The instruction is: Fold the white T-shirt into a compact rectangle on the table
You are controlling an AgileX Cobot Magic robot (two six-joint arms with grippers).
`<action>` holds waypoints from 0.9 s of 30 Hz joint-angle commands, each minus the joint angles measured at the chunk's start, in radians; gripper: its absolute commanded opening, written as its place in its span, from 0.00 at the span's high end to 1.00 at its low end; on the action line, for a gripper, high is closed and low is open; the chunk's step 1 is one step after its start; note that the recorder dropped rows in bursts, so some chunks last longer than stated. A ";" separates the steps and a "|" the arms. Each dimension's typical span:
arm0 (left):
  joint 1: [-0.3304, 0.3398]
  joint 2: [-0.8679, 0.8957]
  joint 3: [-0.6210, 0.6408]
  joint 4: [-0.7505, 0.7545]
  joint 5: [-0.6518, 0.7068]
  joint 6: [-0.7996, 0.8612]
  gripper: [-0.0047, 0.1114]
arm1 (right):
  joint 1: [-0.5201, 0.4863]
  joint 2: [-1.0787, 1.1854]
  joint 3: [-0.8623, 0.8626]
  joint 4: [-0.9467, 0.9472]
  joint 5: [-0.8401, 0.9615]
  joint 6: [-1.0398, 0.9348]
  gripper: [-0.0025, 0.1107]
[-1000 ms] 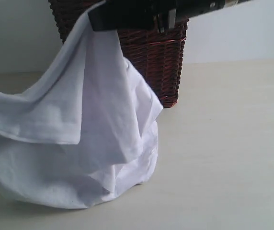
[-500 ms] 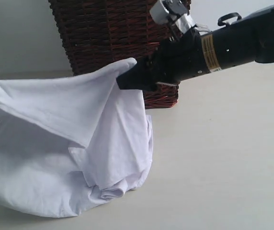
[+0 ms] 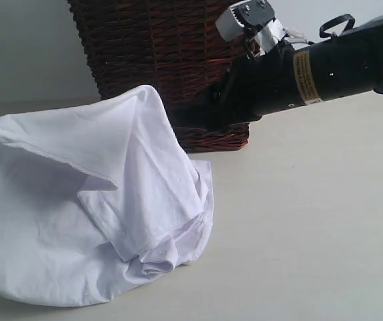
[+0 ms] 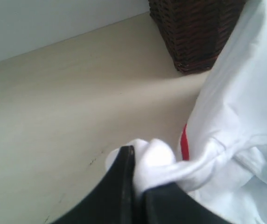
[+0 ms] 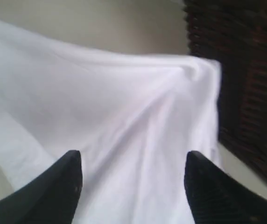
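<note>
far left, left gripper [image 4: 135,167]: clenched on a bunched fold of the white t-shirt [image 3: 78,200], with a red mark showing beside the fold.
white t-shirt: heaped in loose folds on the worktop [image 3: 312,227], left of centre, outside the basket.
basket [image 3: 158,53]: dark wicker, upright behind the shirt's raised peak; its inside is out of view.
right gripper [image 5: 133,163]: released, jaws spread wide, beside that peak and in front of the basket.
</note>
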 commanded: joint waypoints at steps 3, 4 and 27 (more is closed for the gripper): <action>0.001 0.001 -0.006 -0.028 -0.014 0.019 0.96 | 0.262 -0.001 0.062 0.006 0.136 -0.099 0.43; 0.001 0.001 -0.006 -0.030 -0.014 0.019 0.96 | 0.302 0.010 0.077 0.006 0.208 -0.125 0.43; 0.001 -0.001 -0.006 -0.091 -0.017 0.073 0.96 | 0.582 0.161 -0.027 0.006 0.980 -0.061 0.48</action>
